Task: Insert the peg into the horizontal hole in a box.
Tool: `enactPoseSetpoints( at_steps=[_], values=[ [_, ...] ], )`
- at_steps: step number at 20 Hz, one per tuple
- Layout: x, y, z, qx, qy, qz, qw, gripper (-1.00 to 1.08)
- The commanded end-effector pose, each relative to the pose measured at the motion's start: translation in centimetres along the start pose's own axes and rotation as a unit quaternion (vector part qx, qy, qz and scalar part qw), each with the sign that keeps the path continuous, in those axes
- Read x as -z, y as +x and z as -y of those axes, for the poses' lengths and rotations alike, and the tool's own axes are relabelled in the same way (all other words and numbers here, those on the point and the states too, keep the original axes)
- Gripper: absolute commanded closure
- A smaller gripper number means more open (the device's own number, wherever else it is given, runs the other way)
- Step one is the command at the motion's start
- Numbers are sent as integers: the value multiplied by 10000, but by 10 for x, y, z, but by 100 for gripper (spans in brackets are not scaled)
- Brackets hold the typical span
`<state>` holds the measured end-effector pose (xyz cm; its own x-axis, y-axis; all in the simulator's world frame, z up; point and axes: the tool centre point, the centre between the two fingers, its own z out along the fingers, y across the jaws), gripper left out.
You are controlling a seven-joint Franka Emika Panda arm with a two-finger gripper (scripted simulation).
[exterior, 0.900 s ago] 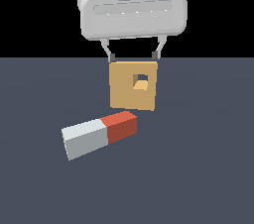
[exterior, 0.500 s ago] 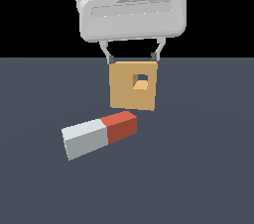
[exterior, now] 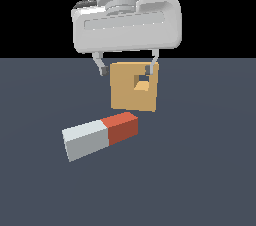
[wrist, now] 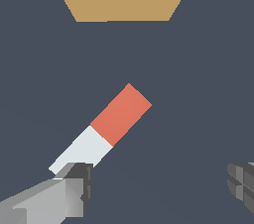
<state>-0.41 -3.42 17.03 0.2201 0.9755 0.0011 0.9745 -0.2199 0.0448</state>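
The gripper (exterior: pixel 126 66) is seen hanging above the dark floor (exterior: pixel 210 180) with its jaws spread wide and nothing held between them. The peg (exterior: pixel 100 135) lies flat on the floor, well in from every edge — its red-orange half is turned toward the box (exterior: pixel 134 86), its grey-white half away. The box stands just beyond it, apart from it, and the hole (exterior: pixel 142 83) is cut off-centre in its face. One fingertip (wrist: pixel 79 181) appears close to the peg's pale end only in the wrist view — it is well above the peg and clear of it.
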Motion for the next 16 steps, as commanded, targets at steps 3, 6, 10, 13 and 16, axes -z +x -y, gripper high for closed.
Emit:
enactPoseSetpoints(
  at_steps=[3, 6, 10, 13, 16],
  values=[
    [-16, -14, 12, -661, 37, 19, 9978, -92],
    [-28, -22, 23, -1146, 63, 32, 9934, -92],
    [-44, -32, 38, -1786, 97, 50, 9839, -92],
    [-56, -39, 50, -2259, 123, 62, 9740, -92],
    [-66, -43, 61, -2680, 146, 73, 9633, -92]
  ],
)
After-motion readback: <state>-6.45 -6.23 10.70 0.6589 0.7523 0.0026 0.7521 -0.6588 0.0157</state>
